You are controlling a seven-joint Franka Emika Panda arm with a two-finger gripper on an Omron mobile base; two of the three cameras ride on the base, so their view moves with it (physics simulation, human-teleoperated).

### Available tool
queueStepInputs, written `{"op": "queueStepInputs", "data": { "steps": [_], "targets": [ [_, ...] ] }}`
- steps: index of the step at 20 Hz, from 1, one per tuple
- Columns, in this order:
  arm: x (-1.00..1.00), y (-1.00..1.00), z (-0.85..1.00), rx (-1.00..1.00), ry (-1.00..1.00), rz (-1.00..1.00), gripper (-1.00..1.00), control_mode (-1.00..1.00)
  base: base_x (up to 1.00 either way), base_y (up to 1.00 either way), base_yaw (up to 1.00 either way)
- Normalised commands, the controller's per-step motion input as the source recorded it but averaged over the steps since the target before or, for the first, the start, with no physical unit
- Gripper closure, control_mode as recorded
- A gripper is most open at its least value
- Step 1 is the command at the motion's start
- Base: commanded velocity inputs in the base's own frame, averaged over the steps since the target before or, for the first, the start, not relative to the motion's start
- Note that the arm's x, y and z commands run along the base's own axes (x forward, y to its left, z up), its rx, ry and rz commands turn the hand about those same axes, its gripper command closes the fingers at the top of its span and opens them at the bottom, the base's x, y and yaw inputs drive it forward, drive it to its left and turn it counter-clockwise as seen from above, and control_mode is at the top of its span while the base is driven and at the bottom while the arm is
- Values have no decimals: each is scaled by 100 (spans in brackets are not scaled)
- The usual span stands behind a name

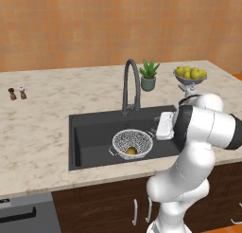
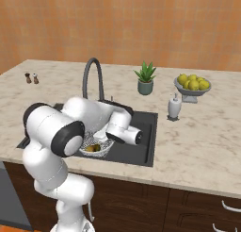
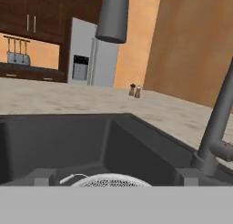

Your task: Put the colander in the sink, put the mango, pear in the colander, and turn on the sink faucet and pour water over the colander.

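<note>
You have the mesh colander (image 1: 133, 143) sitting in the matte black sink (image 1: 90, 137), two fruits inside. With the fingers spread wide and empty just right of the colander, I judge the slim gooseneck sink faucet (image 1: 131, 84) behind it comes next.

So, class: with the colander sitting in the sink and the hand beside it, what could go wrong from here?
1. The open gripper sits low in the sink, right beside the colander; moving off could nudge it.
2. The faucet stands close behind the arm's wrist, so a lift may clip it.
3. Only one yellowish fruit shows in the colander; the second may be missing.
</note>
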Motion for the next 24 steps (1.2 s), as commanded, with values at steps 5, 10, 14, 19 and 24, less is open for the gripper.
{"op": "queueStepInputs", "data": {
  "steps": [5,10,14,19,24],
  "targets": [
    [0,-10,43,18,-12,-12,-100,-100,0,0,0],
    [5,0,14,12,-17,-19,-100,-100,0,0,0],
    [22,0,6,17,-8,-7,-100,-100,0,0,0],
    [32,0,19,15,-3,-6,-100,-100,0,0,0],
    [27,0,22,15,0,-1,-100,-100,0,0,0]
  ]
}}
